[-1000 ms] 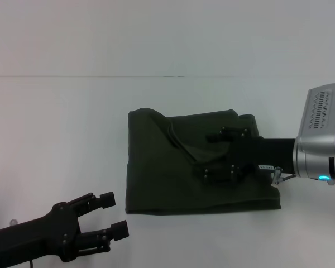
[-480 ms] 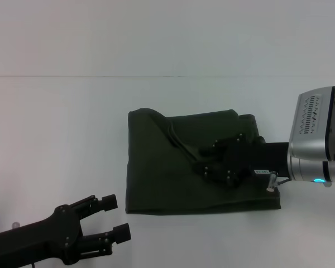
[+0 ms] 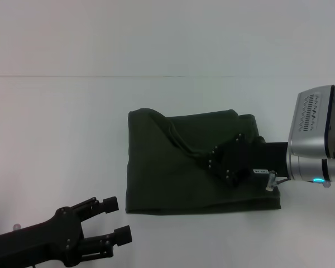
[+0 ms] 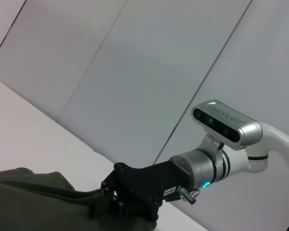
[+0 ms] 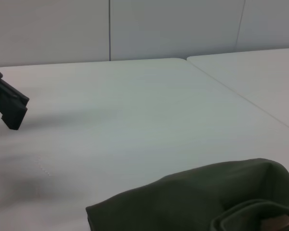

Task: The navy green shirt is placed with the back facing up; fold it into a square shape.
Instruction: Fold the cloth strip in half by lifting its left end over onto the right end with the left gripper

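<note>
The shirt (image 3: 195, 167) lies folded near the middle of the white tabletop (image 3: 72, 123), a dark olive bundle close to a rectangle, somewhat wider than deep; its left and near edges run fairly straight, while the far edge bulges and a diagonal ridge of cloth crosses the upper layer from the far left corner toward the centre; no lettering shows on the face that is up. The right tool (image 3: 215, 162) lies over the shirt's right half, low on the cloth, coming in from the right edge; whether its fingers are parted or pinching a layer I cannot tell, since black tool and dark cloth merge. The left tool (image 3: 116, 220) hangs off the near left corner of the shirt, clear of it, fingers spread wide and holding nothing.

The risk, as I judge it, is in the right tool's next pull; if a finger is caught under that loose diagonal layer, lifting away could drag the top fold open or skew the whole bundle; a sideways slide could also push the right edge into a wrinkle and spoil the square.
</note>
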{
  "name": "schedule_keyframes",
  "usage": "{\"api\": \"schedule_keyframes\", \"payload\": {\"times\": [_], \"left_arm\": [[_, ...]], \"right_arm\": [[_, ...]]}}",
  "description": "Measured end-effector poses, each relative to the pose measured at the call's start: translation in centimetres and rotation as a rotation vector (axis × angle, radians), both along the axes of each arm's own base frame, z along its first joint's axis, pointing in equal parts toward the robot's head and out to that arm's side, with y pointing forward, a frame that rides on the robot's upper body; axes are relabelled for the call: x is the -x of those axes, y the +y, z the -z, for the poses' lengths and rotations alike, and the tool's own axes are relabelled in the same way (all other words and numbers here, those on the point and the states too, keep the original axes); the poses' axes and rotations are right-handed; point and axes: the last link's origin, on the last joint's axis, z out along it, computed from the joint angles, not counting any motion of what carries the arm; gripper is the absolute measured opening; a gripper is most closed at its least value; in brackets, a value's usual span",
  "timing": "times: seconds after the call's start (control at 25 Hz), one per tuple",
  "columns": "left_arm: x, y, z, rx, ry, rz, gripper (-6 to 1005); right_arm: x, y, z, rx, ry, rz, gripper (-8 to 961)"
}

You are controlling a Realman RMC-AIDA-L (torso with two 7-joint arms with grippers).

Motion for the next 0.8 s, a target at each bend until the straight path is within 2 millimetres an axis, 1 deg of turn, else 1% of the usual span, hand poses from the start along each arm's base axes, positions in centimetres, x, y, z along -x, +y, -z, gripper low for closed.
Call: {"api": "schedule_keyframes", "payload": {"times": [0.12,0.28,0.52,0.8], "left_arm": [[-0.07,0.04,0.03,0.002,0.0,0.003,939],[-0.11,0.01,0.02,0.003,-0.003,0.005,938],[-0.08,-0.07,0.01,0.003,-0.004,0.005,937],[-0.05,-0.11,0.1,0.006,-0.003,0.003,938]], "right_arm": [[0.08,0.07,-0.09,-0.004,0.01,0.005,125],[0.32,0.16,-0.54,-0.025,0.066,0.025,36],[0.44,0.2,-0.97,-0.04,0.108,0.038,35],[0.22,0.0,-0.6,-0.03,0.103,0.048,35]]}}
